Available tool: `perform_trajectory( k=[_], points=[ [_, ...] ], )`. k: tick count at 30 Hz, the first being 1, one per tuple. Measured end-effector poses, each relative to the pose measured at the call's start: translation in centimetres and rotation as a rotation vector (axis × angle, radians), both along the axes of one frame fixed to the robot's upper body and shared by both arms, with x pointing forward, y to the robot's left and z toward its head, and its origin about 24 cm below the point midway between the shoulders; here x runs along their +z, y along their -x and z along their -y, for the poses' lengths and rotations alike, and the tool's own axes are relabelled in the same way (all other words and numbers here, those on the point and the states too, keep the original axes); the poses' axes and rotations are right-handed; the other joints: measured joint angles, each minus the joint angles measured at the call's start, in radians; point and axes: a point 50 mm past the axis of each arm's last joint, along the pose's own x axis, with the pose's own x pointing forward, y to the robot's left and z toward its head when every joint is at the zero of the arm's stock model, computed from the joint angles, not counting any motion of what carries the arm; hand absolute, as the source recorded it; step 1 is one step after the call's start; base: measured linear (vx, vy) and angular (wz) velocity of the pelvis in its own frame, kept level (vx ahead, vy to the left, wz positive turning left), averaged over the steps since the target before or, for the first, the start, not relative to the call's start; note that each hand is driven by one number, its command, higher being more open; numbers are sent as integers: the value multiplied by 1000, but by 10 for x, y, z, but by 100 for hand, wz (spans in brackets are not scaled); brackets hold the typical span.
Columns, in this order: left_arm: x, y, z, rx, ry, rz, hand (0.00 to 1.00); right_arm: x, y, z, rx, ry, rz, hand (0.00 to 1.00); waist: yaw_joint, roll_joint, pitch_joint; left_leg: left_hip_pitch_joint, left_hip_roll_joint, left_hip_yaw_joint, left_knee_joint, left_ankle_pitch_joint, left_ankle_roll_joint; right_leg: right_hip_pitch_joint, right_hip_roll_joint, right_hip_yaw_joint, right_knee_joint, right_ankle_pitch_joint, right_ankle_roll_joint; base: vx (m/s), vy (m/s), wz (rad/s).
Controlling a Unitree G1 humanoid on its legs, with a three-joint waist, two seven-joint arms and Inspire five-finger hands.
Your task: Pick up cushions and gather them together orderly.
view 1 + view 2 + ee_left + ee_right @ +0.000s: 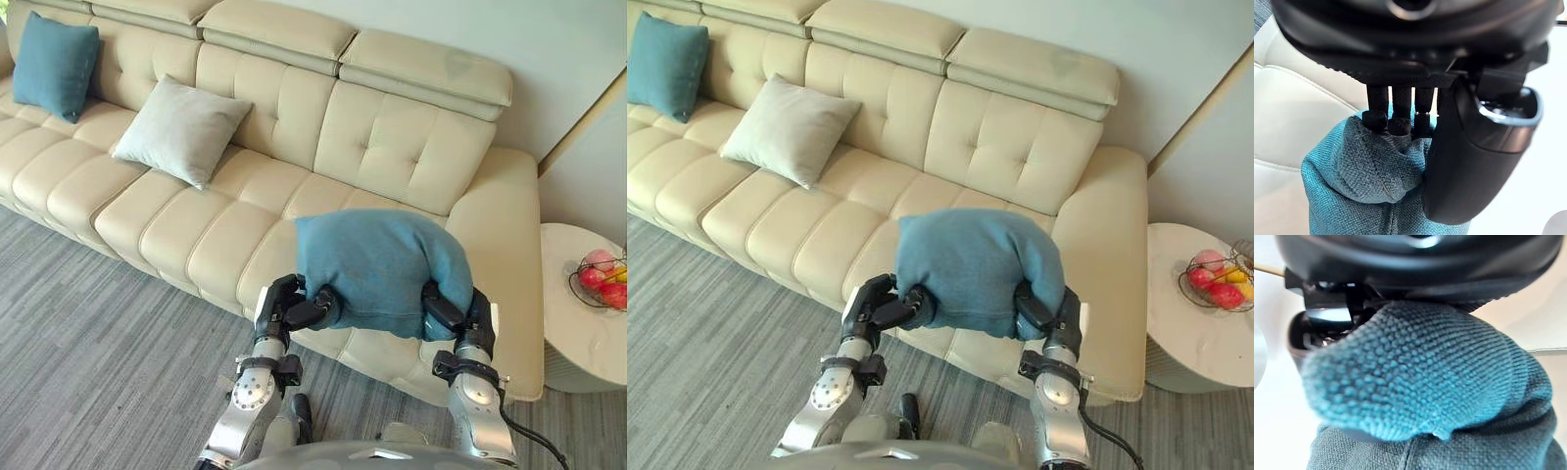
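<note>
**Held teal cushion, two-hand grip: slip risks and clearances**

Nearest to me, my left hand point(294, 305) was clamped on one end of the held teal cushion point(377, 262). In the left wrist view its fingers point(1399, 125) dug into a bunched corner against the thumb. My right hand point(453, 315) gripped the opposite end, with fabric bulging over it in its own wrist view. The cushion hung between both hands over the front edge of the sofa point(392, 137), at its right-end seat. I could not tell whether its underside touched the seat.

Risks, as I judged them:
- Both grips were on ends only, so the soft middle could sag and pull a corner free.
- If one hand led the other, the cushion would probably twist.
- The side table point(578, 333) with its fruit basket point(600, 279) stood just beyond the sofa's arm on my right, so a wide right-arm swing could strike it.

Room:
- The sofa's front edge lay close under my arms, which left little space to lower there.
- The carpeted floor point(98, 343) along the sofa's front to my left looked open.
- The seats between were bare.

Farther left, the grey cushion point(181, 130) leaned on the backrest. The far teal cushion point(54, 64) sat beyond it, and both were well apart from mine. A careless set-down beside the grey one could topple it.
</note>
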Motion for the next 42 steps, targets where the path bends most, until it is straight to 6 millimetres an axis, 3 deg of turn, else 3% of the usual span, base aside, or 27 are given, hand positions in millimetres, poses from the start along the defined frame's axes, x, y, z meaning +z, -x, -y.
perform_trajectory(
  k=[2,4,5,6,8,9,10,11,12,14,15,17,18,19,21,24,30,36,42],
  points=[
    [0,0,3,-28,8,3,0,3,-1,3,10,18,7,0,-25,-3,0,43,-28,-25,-33,-1,0,-37,28,4,-80,27,-5,261,-13,45],
    [0,2,6,-51,15,2,0,5,3,9,10,41,10,0,-43,-7,1,63,-56,-63,8,-47,8,-40,27,7,-145,126,-57,367,-62,63],
    [0,3,11,-54,30,-1,0,6,9,11,4,48,7,0,-41,6,-4,58,-47,-85,84,-106,-11,-2,31,-10,-155,179,-76,384,-90,51],
    [0,3,11,-52,34,-2,0,6,11,11,3,50,7,0,-38,13,-8,53,-35,-85,110,-120,-32,11,38,-20,-163,179,-77,410,-110,46],
    [0,3,14,-34,57,-3,0,17,16,8,2,45,40,0,-31,25,-7,-2,23,-44,339,-175,-107,111,70,-52,-236,178,-79,377,-121,32],
    [0,4,14,-30,63,-4,0,20,16,8,3,49,50,0,-28,29,-6,-15,37,-31,398,-180,-112,131,79,-52,-249,178,-79,335,-98,18],
    [0,6,14,-17,79,-8,0,29,17,7,8,57,84,0,-20,35,-4,-75,93,25,599,-188,-110,198,100,-44,-293,175,-84,325,-37,-10],
    [1,8,14,-6,90,-6,0,34,16,6,15,61,107,0,-10,34,-4,-101,139,67,688,-213,-97,228,111,-20,-310,168,-95,386,21,-37],
    [4,8,15,-3,101,3,0,41,13,6,17,66,140,0,6,34,-4,-129,182,77,729,-244,-85,249,118,15,-326,166,-98,300,70,-72],
    [9,6,15,10,120,24,0,52,3,3,29,67,197,0,35,33,-4,-168,237,35,667,-274,-99,254,110,83,-322,166,-98,249,183,-86],
    [10,5,16,11,123,29,0,53,1,2,29,65,205,0,39,33,-4,-171,243,8,629,-277,-106,256,106,100,-318,166,-97,199,224,-78],
    [11,5,16,12,126,36,0,54,-1,1,22,59,215,0,45,35,-5,-158,248,-99,450,-246,-141,267,87,147,-303,158,-85,149,252,-69],
    [11,6,16,13,128,35,0,54,0,1,22,62,213,0,47,47,-10,-118,264,-141,311,-124,-150,266,83,171,-274,129,-35,230,417,-78],
    [10,6,14,14,118,30,0,50,0,1,19,54,198,0,47,30,-22,-105,255,-146,315,-99,-221,270,60,208,-259,80,19,222,400,-77],
    [8,8,11,16,103,23,0,41,6,-6,-5,7,165,0,38,-2,-37,-89,217,-105,332,-122,-187,267,13,229,-258,81,27,171,358,-48],
    [7,10,9,17,96,16,0,39,7,-9,-7,-6,157,0,38,-7,-39,-64,202,-60,327,-134,-171,265,-8,264,-262,94,39,45,168,-34],
    [4,13,8,20,92,1,0,31,10,-11,-11,-23,124,0,38,-19,-45,-37,207,40,263,-135,-177,225,-8,360,-320,118,49,-27,44,-54],
    [5,11,9,21,78,11,0,28,9,-11,-5,-8,109,0,19,-23,-49,-81,233,139,243,-130,-179,124,11,467,-373,191,56,7,11,-60],
    [19,-7,10,41,40,83,0,35,-2,-14,23,52,134,0,12,-19,-49,-130,230,188,212,-116,-166,38,9,492,-397,257,67,2,54,-26]
  ],
)
